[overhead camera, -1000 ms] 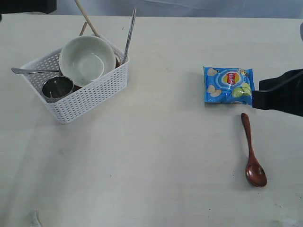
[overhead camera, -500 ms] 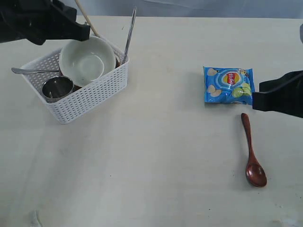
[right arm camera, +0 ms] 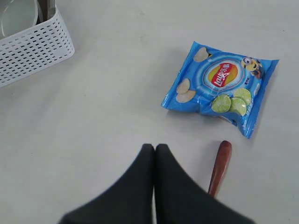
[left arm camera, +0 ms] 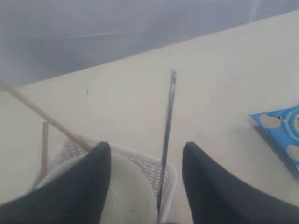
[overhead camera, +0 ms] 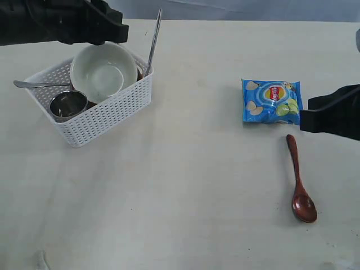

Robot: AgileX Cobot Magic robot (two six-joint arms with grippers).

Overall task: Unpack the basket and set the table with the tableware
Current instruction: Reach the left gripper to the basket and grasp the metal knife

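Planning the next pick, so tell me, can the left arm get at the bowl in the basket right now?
Probably yes. The left gripper hangs open over the basket, where the bowl lies uncovered on top; the knife and wooden sticks lean beside it.

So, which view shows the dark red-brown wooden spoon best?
The exterior view: the dark red-brown wooden spoon lies whole, bowl and handle. The right wrist view catches only its handle end; the left wrist view misses it.

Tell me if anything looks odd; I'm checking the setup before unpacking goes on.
The blue chips bag lies on the table beside the wooden spoon, a snack among tableware. In the basket, the bowl sits tilted and a long steel utensil leans out over the rim.
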